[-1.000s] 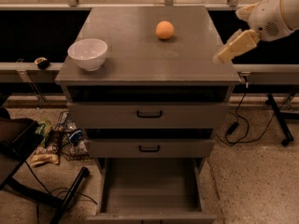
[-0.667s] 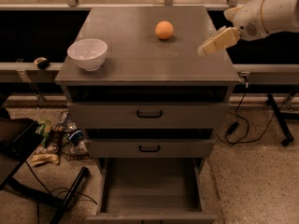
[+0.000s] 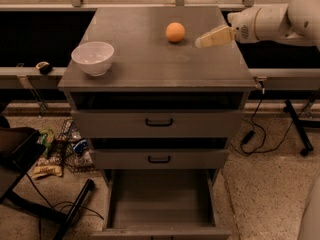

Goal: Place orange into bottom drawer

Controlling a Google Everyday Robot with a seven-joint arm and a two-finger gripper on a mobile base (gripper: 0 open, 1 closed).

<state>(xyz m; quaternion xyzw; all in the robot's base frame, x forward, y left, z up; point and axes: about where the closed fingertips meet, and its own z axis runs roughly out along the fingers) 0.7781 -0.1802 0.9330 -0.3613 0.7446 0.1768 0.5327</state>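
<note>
Cabinet with three drawers, seen from the front and above. The gripper (image 3: pixel 201 41) reaches in over the worktop (image 3: pixel 150 66) from the edge where the white arm (image 3: pixel 280 21) enters, hanging low over the surface. Its jaws show as a single beige wedge, so whether they stand wide or narrow cannot be told; they hold nothing. The orange (image 3: pixel 175 32) rests on the worktop just beyond the tips of the jaws, near them but apart. The white bowl (image 3: pixel 93 57) stands upright well beyond the orange, at the corner farthest from the jaws. The bottom drawer (image 3: pixel 160 199) lies far beneath the jaws, pulled out towards the viewer with its grey floor showing. The top drawer (image 3: pixel 159 122) and middle drawer (image 3: pixel 159 159) are closed.
</note>
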